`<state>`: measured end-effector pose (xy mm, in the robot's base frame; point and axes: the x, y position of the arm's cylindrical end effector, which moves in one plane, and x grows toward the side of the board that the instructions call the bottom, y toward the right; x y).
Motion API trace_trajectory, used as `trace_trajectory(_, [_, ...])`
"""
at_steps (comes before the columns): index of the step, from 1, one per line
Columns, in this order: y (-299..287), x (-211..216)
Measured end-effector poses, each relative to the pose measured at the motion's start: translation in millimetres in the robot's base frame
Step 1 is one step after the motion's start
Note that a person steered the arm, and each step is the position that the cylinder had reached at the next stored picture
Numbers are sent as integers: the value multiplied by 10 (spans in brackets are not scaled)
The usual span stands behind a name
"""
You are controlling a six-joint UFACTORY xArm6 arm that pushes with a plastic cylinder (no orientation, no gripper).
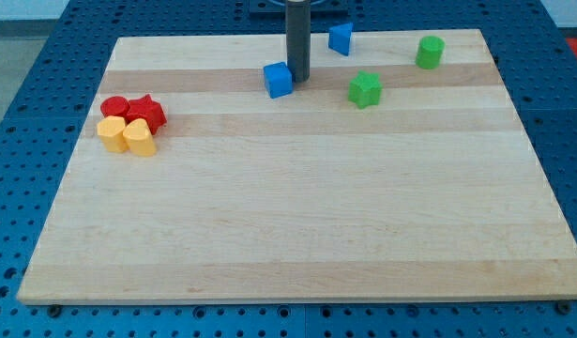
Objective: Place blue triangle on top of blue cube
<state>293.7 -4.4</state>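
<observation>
The blue cube (279, 80) sits near the view's top, left of centre, on the wooden board (297, 225). The blue triangle (341, 38) lies up and to the right of it, near the board's top edge, apart from the cube. My rod comes down from the top, and my tip (298, 77) rests on the board right against the cube's right side, between the cube and the triangle but much closer to the cube.
A green star block (365, 89) lies right of the cube, and a green cylinder-like block (430, 52) sits at the top right. At the left, a red cylinder (114, 106), red star (148, 112), yellow hexagon (111, 130) and yellow rounded block (139, 137) cluster together.
</observation>
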Motion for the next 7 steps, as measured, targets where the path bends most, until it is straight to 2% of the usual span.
trace_trajectory(1, [354, -53])
trace_trajectory(3, [1385, -619])
trace_trajectory(4, [1706, -871])
trace_trajectory(5, [1513, -979])
trace_trajectory(7, [459, -747])
